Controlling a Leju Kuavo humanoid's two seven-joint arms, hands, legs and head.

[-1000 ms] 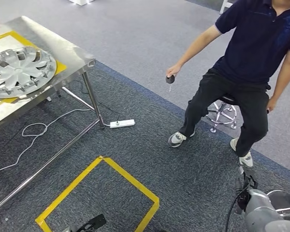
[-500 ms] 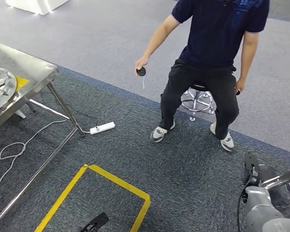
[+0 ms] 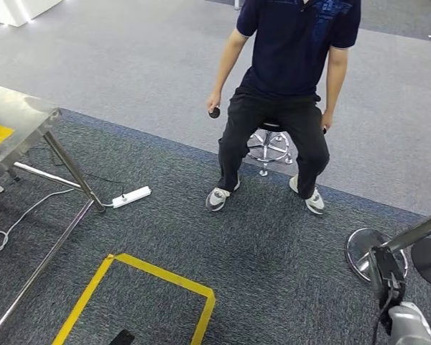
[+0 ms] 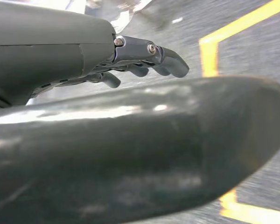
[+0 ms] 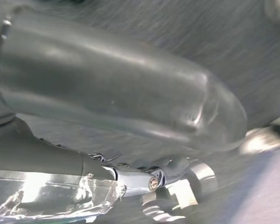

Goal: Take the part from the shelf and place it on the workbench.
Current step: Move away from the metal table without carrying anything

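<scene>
Worktop (image 3: 18, 118) corner sits left of the yellow tape (image 3: 148, 287); no shelf or part visible, so weight and grip pts unknown. Left hand (image 4: 145, 58) empty, fingers loosely apart. Right hand (image 5: 156, 179): can't tell.

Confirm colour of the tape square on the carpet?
Yellow tape square, clearest in the head view.
</scene>
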